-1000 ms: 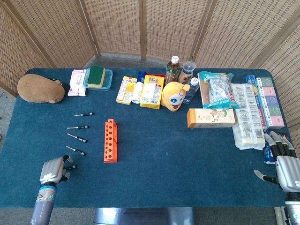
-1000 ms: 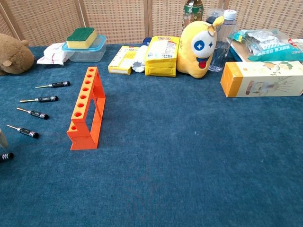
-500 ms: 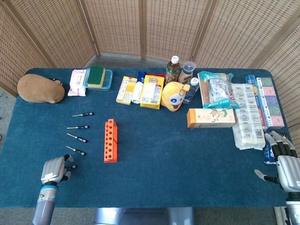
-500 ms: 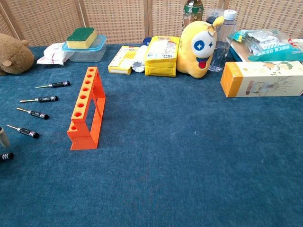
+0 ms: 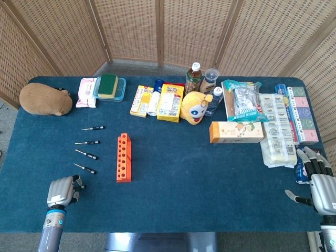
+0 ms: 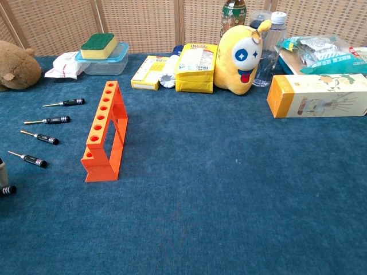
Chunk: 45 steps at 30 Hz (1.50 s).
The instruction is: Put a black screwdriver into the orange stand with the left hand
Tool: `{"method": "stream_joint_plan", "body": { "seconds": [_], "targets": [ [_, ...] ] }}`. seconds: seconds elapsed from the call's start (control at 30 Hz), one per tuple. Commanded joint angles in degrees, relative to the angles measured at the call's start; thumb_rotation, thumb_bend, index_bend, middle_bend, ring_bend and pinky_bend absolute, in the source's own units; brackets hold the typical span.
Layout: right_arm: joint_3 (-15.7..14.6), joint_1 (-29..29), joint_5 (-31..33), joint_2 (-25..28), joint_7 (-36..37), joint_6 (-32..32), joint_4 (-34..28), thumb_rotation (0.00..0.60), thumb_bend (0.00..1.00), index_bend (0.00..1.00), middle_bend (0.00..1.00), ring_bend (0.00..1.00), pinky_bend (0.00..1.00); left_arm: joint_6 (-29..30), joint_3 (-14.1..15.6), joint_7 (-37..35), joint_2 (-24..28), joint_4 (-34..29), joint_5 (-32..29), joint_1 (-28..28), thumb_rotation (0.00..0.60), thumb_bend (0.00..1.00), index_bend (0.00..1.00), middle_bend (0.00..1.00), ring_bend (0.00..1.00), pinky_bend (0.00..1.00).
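Note:
The orange stand (image 5: pixel 124 157) (image 6: pixel 104 132) stands empty at mid-left, a row of holes along its top. Left of it lie several black screwdrivers, the nearest free one (image 5: pixel 85 168) (image 6: pixel 27 159) pointing away from the stand. One more black screwdriver (image 5: pixel 80 187) (image 6: pixel 7 189) lies flat on the cloth by the front edge, its shaft under my left hand (image 5: pixel 60 192). That hand rests on the cloth by it with fingers bent down, and one fingertip (image 6: pixel 2 174) shows just above the handle. My right hand (image 5: pixel 319 181) hovers at the far right edge, fingers spread, holding nothing.
A brown plush (image 5: pixel 45 98) sits at the far left. Along the back stand a sponge box (image 5: pixel 109 87), snack packs (image 5: pixel 170 101), a yellow plush (image 5: pixel 195 107) and bottles (image 5: pixel 193 76). A carton (image 5: pixel 235 132) and packets (image 5: pixel 283 126) fill the right.
My left hand has stayed almost in place at the nearest screwdriver. That screwdriver and the right hand have not moved.

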Motion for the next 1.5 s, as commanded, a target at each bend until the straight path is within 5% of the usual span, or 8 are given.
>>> {"method": "stream_joint_plan", "body": {
  "seconds": [0.03,0.27,1.5],
  "targets": [
    [0.0,0.0,0.0,0.0,0.1,0.0,0.0,0.6,0.0,0.0,0.01,0.06,0.0,0.5,0.2,0.6,-0.6,0.6,0.4,0.0,0.6,0.34,0.46,1.0,1.0,1.0],
    [0.0,0.0,0.0,0.1,0.4,0.1,0.0,0.6,0.0,0.0,0.01,0.06,0.0,1.0,0.1,1.0,-1.3,1.4,0.6,0.3,0.6,0.29,0.46,1.0,1.0,1.0],
    [0.1,-0.2,-0.1,0.5,1.5,0.2,0.0,0.6,0.0,0.0,0.01,0.06,0.0,0.2,-1.2,2.6,-3.1,2.5,-0.2,0.1,0.6,0.38,0.47,1.0,1.0,1.0]
  ]
}}
